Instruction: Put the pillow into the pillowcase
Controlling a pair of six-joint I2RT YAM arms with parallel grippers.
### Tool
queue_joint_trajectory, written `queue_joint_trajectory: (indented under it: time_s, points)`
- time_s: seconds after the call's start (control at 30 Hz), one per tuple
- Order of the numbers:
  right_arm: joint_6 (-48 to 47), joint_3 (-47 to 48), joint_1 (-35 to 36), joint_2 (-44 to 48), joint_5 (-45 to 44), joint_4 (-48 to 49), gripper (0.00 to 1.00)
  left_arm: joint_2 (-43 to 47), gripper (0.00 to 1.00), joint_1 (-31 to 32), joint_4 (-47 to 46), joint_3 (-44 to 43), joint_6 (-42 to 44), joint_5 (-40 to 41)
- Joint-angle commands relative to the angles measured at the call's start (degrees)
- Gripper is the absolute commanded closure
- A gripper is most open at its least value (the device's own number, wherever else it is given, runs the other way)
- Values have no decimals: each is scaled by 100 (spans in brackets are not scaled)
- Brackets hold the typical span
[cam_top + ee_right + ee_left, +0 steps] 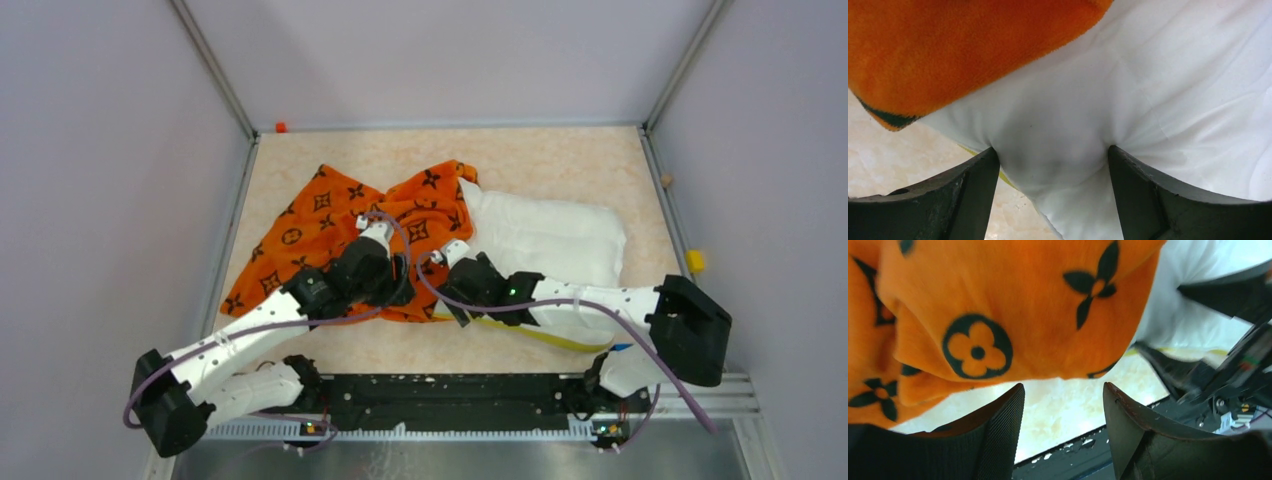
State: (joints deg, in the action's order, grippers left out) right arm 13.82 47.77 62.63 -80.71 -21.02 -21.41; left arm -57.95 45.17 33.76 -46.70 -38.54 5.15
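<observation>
The right claw (1050,150), jaws apart, straddles a bulge of the pillow (1158,90). The left claw (1063,386) gapes empty below the pillowcase (1023,300) hem. The pillow lies at the pillowcase's 3 o'clock, barely overlapped. With nothing gripped, the mouth could slump shut and a push would only bunch the fabric.

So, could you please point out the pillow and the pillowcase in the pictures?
pillow (545,240), top external view, on its bare white middle.
pillowcase (320,215), top external view, on the printed orange cloth of its left half.
</observation>
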Motion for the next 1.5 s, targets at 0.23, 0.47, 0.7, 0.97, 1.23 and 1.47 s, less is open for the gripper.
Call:
queue_joint_trajectory:
  time_s: [0.23,0.47,0.7,0.97,1.23,1.47]
  points:
    - [570,119,48,348,-111,774,100,44,31,758,-2106,1011,-751,338]
    - [884,707,-277,371,446,821,100,-526,32,1088,-1631,356,-746,1271]
    - [970,1307,-683,321,1220,869,100,-905,53,1223,-1013,-131,-758,2212]
    - [1193,1756,-964,200,1667,716,100,-1081,100,1502,-488,-1395,390,2099]
    - [2190,2542,-1691,-142,3331,875,100,-778,100,2311,-1834,-1981,1468,841]
    - [2767,2749,-1995,-32,4122,1039,100,-505,100,1887,-1571,-2167,1155,2033]
